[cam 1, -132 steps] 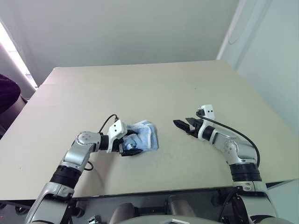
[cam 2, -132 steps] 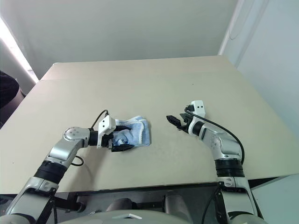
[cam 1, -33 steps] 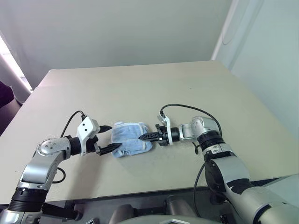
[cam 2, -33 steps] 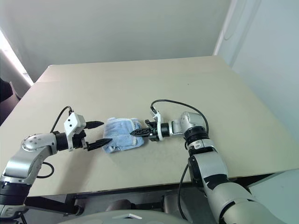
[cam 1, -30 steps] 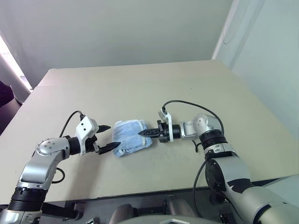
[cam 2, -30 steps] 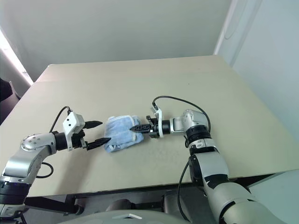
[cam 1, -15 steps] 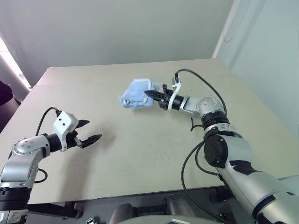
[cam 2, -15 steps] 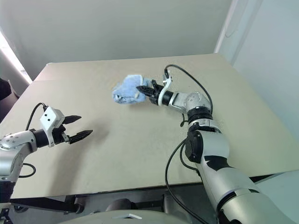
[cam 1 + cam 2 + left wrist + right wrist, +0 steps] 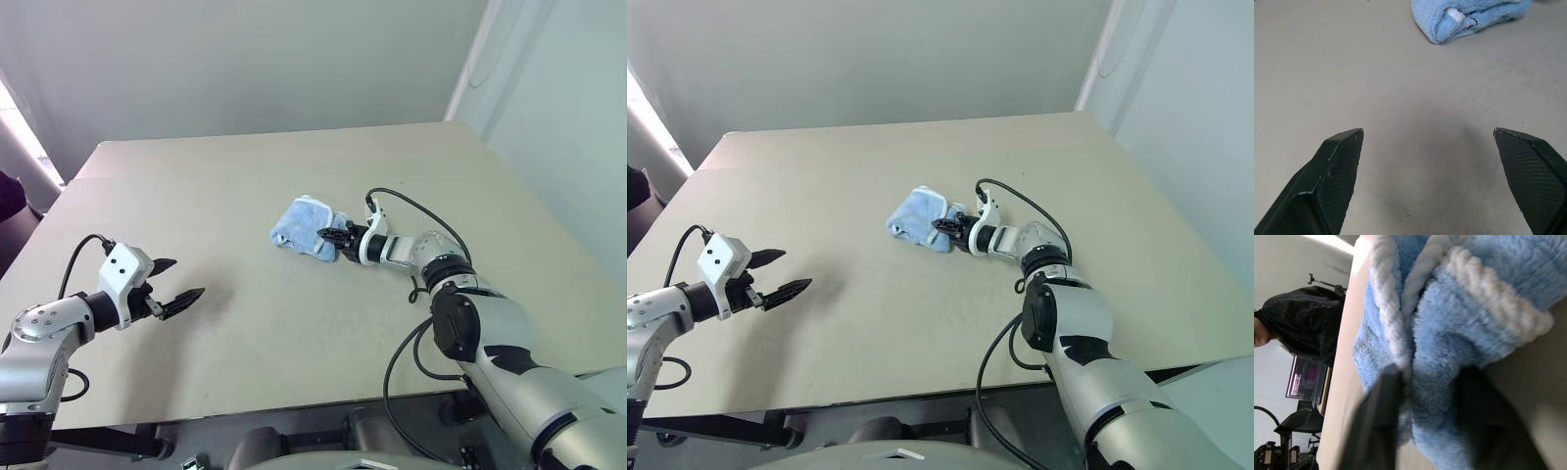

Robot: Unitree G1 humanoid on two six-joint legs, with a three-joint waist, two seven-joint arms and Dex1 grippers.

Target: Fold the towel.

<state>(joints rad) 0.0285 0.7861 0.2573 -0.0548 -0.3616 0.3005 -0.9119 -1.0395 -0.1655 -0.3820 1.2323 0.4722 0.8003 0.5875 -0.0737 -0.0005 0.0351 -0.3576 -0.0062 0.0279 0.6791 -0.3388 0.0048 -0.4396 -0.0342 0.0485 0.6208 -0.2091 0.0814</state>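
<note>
We find the small light-blue terry cloth towel (image 9: pixel 305 225), white edging showing, lying bunched in a rough fold near the middle of the beige table (image 9: pixel 294 362).

Right gripper (image 9: pixel 334 239): its black fingers (image 9: pixel 1378 421) are pressed into the towel's edge, one on each side of a thick fold, and are blurred in the wrist view. We cannot tell whether they grip the cloth or are letting go.

Left gripper (image 9: pixel 178 282): spread wide, empty, well apart from the towel, hovering over bare table.

Risks, as we judge them:
- If the right fingers are only part open when the arm pulls back, terry loops may snag and drag the bundle out of shape.
- The layers look uneven; the fold may slump open with nothing pressing on it.
- A person in dark clothing (image 9: pixel 1303 328) sits beyond the table edge; a wide swing toward that side is unwelcome.
</note>
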